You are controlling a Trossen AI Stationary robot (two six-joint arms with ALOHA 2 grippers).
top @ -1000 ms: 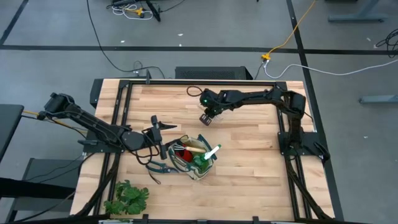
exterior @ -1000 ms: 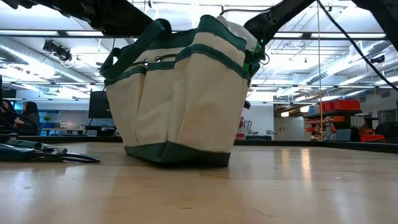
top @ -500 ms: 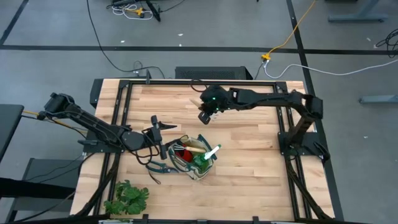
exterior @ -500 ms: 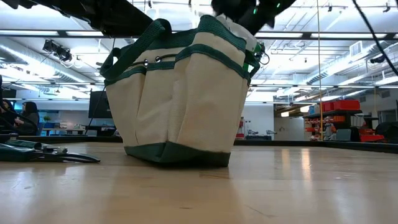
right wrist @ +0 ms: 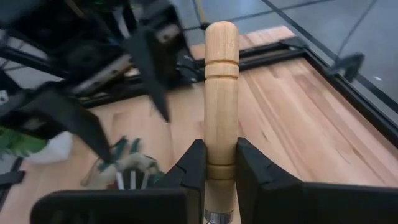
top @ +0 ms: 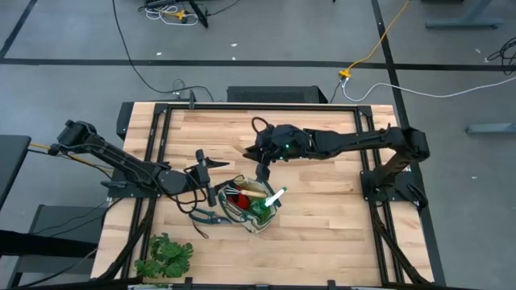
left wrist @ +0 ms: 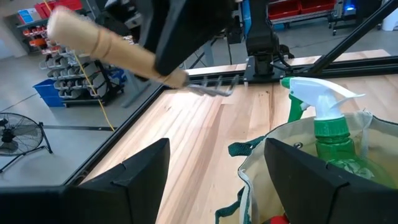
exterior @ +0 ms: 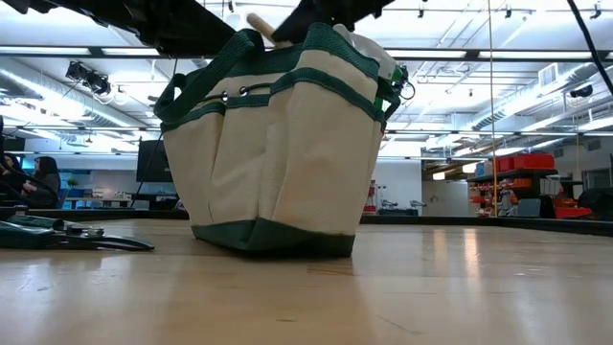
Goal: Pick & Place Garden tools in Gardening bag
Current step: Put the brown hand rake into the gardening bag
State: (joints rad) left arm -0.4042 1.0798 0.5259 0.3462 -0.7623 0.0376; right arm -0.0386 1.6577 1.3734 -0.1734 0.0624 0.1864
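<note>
Gripping a wooden-handled rake [right wrist: 220,99] between its two fingers, the right pincer [top: 260,153] hangs in the air over the desk [top: 322,193], just behind the bag [top: 251,205] in the high view. The rake's handle sticks out past the fingers; in the left wrist view its metal tines [left wrist: 208,89] show above the bare wood, clear of the bag.

The bag stands upright on the desk, near the front middle. A green spray bottle [left wrist: 323,118] with a white nozzle stands inside it, beside another wooden handle [top: 252,193] and something red [top: 235,195].

The left pincer [top: 208,176] waits with its fingers spread wide, just to the left of the bag. Shears [exterior: 72,235] lie flat on the desk by the bag's left side. A leafy plant [top: 165,258] sits at the front left corner.
</note>
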